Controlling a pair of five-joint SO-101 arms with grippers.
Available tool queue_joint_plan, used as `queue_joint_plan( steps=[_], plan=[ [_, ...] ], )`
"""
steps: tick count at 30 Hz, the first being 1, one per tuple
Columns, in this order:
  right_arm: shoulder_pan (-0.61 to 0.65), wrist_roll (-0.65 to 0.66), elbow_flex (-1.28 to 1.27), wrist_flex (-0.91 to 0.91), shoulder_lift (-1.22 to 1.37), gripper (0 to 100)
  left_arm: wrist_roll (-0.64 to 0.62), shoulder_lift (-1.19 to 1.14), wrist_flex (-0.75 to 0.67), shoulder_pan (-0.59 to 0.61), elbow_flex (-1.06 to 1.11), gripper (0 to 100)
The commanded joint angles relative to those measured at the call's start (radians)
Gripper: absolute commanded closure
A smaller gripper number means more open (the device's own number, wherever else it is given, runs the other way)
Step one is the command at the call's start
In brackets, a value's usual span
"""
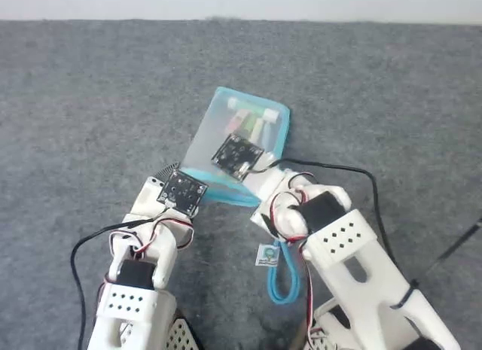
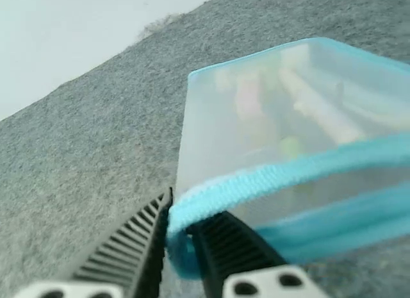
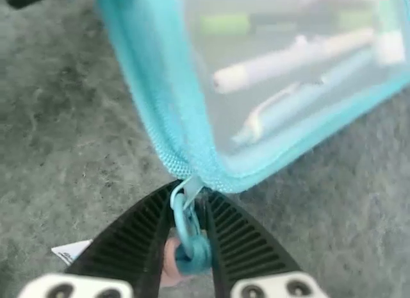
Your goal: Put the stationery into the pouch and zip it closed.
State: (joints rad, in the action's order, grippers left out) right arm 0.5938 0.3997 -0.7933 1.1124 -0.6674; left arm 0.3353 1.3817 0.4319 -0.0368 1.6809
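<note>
- Right wrist view: right gripper (image 3: 191, 200) clamps the zip pull (image 3: 187, 237), placed to work the zip.
- Left gripper (image 2: 180, 216) pinches the pouch (image 2: 269, 138) corner, likely anchoring it.
- Pouch lies mid-tabletop (image 1: 90, 101), stationery (image 1: 252, 123) inside.

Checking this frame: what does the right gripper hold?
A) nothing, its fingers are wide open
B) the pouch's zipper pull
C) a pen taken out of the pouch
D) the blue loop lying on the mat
B: in the right wrist view the right gripper is shut on the zipper pull at the corner of the pouch.
</note>
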Motion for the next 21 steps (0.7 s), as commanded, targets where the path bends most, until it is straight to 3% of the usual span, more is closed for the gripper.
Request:
queue_joint_plan(
  steps=[1, 6, 12, 21],
  plan=[
    [-0.041, -0.069, 0.014, 0.001, -0.044, 99.3, 0.005, 0.015, -0.029, -0.005, -0.016, 88],
    [-0.054, -0.071, 0.017, 0.002, -0.053, 99.3, 0.006, 0.015, -0.029, -0.005, -0.016, 86],
    [0.022, 0.038, 0.005, 0.038, -0.054, 99.3, 0.006, 0.015, -0.038, -0.015, -0.024, 86],
    [0.041, 0.046, -0.015, 0.039, -0.054, 99.3, -0.003, 0.008, -0.173, -0.017, -0.016, 86]
  ],
)
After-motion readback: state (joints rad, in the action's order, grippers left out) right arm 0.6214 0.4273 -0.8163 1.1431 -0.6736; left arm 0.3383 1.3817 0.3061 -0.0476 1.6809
